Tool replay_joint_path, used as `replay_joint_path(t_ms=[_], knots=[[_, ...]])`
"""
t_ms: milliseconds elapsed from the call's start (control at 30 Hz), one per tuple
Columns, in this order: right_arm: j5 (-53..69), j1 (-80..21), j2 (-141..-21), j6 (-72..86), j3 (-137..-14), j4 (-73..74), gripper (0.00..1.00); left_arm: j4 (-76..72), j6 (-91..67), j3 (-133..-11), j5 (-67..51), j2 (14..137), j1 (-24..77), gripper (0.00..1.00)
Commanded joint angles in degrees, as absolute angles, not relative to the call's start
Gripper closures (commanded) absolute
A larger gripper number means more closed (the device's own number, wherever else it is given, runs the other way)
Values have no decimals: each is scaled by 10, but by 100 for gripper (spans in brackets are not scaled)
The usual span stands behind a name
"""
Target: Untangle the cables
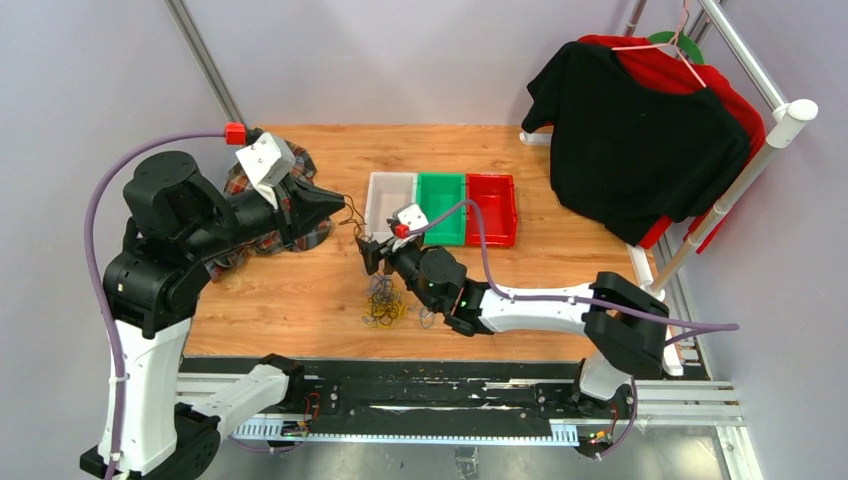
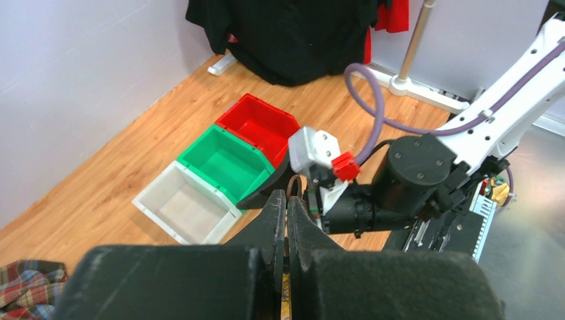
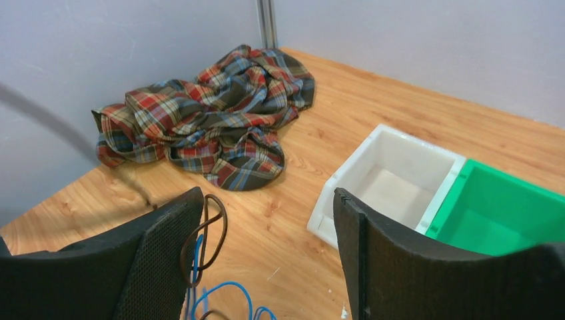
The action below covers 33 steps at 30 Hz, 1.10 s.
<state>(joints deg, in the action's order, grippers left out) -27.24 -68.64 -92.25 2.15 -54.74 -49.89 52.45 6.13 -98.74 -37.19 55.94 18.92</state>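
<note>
A tangle of yellow, blue and dark cables (image 1: 383, 300) lies on the wooden table in front of the bins. My left gripper (image 1: 340, 203) is shut on a dark brown cable (image 2: 293, 181), whose loop sticks out past the fingertips (image 2: 278, 200). The thin wire (image 1: 353, 220) runs down toward my right gripper (image 1: 371, 255). My right gripper (image 3: 268, 197) is open well above the pile. A dark brown cable loop (image 3: 216, 227) rests against its left finger (image 3: 166, 247). Blue cables (image 3: 226, 290) lie below it.
White (image 1: 389, 203), green (image 1: 441, 207) and red (image 1: 491, 208) bins stand in a row behind the pile. A plaid cloth (image 1: 255, 215) lies at the back left under my left arm. A black shirt (image 1: 640, 130) hangs on a rack at the right.
</note>
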Motion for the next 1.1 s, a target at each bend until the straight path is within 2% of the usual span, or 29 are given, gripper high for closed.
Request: replay_joint_path(t_ms=[0, 400, 700, 1067], knots=[[-293, -693, -956, 63, -532, -543, 30, 513, 43, -1017, -386, 557, 192, 100], [-309, -698, -1039, 162, -455, -547, 41, 513, 54, -1159, -352, 598, 192, 100], [-312, -703, -1048, 196, -417, -548, 45, 505, 106, -1292, -264, 640, 192, 100], [-320, -711, -1047, 250, -361, -562, 46, 194, 203, -1297, -30, 631, 192, 100]])
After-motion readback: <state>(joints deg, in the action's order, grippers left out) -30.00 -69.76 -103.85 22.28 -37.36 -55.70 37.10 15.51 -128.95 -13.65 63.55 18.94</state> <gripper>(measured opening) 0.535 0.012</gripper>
